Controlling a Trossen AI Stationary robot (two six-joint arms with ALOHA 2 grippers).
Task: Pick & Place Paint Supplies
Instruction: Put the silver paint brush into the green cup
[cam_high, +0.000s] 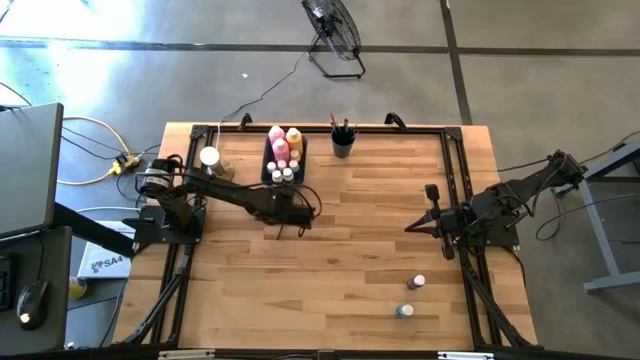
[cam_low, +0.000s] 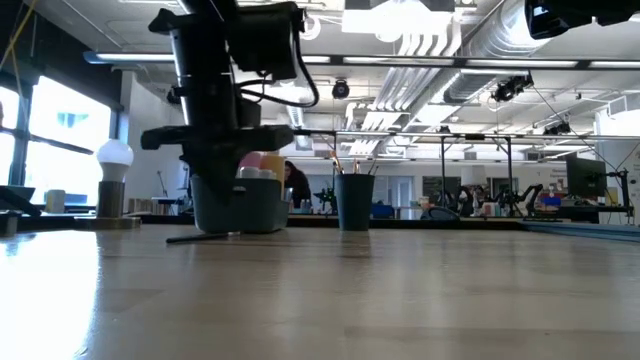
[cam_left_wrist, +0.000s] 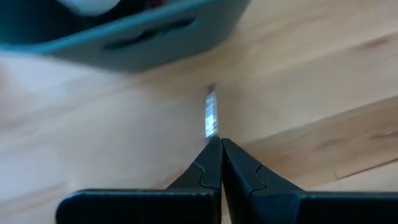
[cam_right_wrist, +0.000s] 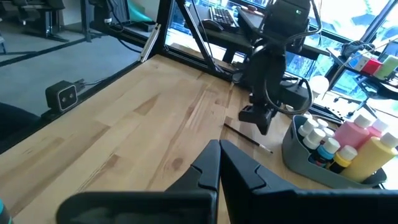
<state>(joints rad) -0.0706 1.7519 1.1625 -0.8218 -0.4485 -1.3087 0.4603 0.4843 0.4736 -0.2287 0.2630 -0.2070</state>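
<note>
A thin dark-handled paintbrush (cam_right_wrist: 245, 137) lies flat on the wooden table just in front of the dark tray (cam_high: 268, 160). The tray holds a pink bottle (cam_high: 277, 140), a yellow bottle (cam_high: 294, 140) and small white-capped paint bottles (cam_right_wrist: 317, 140). My left gripper (cam_left_wrist: 221, 144) is shut and slants down right over the brush, whose silver ferrule (cam_left_wrist: 211, 118) shows just past the fingertips. A black cup (cam_high: 342, 145) with brushes stands to the right of the tray. My right gripper (cam_right_wrist: 219, 146) is shut and holds nothing, raised over the table's right side. My left gripper's shut fingertips come down slanting from the table's left to a little way above the paintbrush (cam_right_wrist: 256, 143), which lies level on the table (cam_low: 200, 238). The fingers neither touch nor pinch it.
Two small paint bottles (cam_high: 417, 283) (cam_high: 404, 311) stand near the table's front right. A white knob on a round tan base (cam_high: 209, 157) stands left of the tray. A black frame runs along the table's edges (cam_high: 455, 170).
</note>
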